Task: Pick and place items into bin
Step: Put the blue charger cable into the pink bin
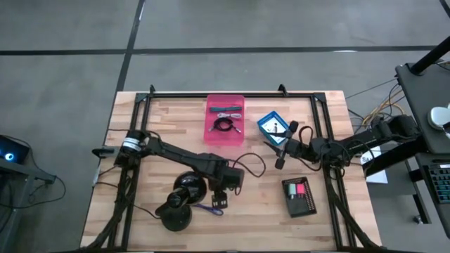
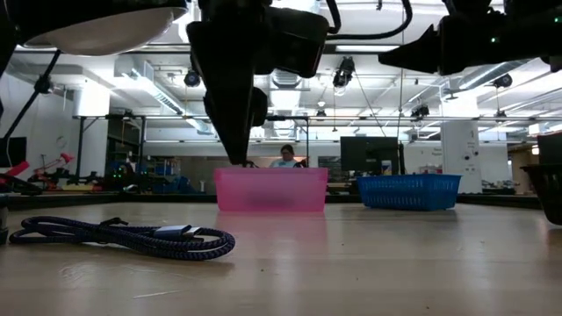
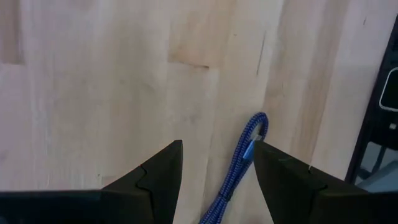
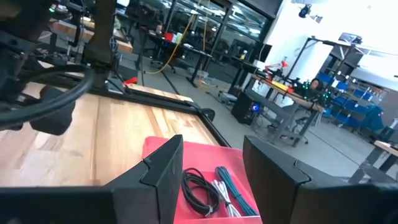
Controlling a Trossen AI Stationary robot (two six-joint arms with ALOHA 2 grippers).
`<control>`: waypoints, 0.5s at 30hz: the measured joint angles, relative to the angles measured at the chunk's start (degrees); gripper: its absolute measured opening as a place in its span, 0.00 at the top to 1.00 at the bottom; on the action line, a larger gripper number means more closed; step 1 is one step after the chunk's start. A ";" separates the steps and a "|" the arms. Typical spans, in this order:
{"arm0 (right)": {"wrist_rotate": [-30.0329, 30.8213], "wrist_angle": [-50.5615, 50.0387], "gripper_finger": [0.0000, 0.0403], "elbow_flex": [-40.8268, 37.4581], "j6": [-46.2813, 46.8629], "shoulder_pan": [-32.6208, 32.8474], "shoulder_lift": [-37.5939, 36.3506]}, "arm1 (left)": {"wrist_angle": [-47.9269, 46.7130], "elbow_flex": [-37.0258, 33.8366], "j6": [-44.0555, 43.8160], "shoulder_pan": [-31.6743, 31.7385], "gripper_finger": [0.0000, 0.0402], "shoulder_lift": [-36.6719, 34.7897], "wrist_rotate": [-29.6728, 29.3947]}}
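Even, bright overhead light is cast on the surface point(image 1: 169, 119), with only soft shadows under the arms. In the low view, ceiling lamps point(image 2: 97, 26) are blown out and the arms are reduced to silhouettes. The near surface is slightly blurred there.

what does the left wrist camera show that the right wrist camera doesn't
Only the left wrist view: a blue braided cable lying on the pale wooden table, between the open left gripper's fingers.

Only the right wrist view: the pink plastic bin holding a black coiled cable and a teal cable, seen past the open right gripper, plus the workshop behind.

Both share: the wooden tabletop and a pair of dark open fingers, holding nothing.
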 joint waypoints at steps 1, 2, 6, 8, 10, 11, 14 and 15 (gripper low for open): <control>0.00 0.01 0.62 -0.01 0.00 0.00 0.00 | -0.08 0.00 0.15 -0.31 0.55 0.06 -0.02; -0.02 0.02 0.62 -0.01 0.00 0.01 0.00 | -0.06 -0.02 0.19 -0.70 0.55 0.10 -0.04; -0.02 0.02 0.62 -0.03 0.00 -0.01 0.00 | 0.00 -0.54 3.23 -2.56 0.55 0.61 -0.02; -0.02 -0.11 0.62 -0.04 0.00 0.01 0.00 | 0.50 -1.14 4.53 -3.52 0.55 0.61 -0.08; -0.02 -0.30 0.62 -0.09 -0.02 -0.01 0.00 | 2.20 -2.24 4.65 -4.41 0.55 0.59 -0.07; -0.02 -0.38 0.62 -0.09 -0.02 0.00 0.00 | 2.89 -2.69 4.37 -4.71 0.55 0.61 -0.09; -0.02 -0.54 0.62 -0.09 -0.02 -0.01 0.00 | 5.57 -3.43 4.30 -5.23 0.55 0.65 -0.34; -0.02 -0.60 0.62 -0.09 -0.02 -0.01 0.00 | 6.80 -3.66 4.25 -5.23 0.55 0.62 -0.44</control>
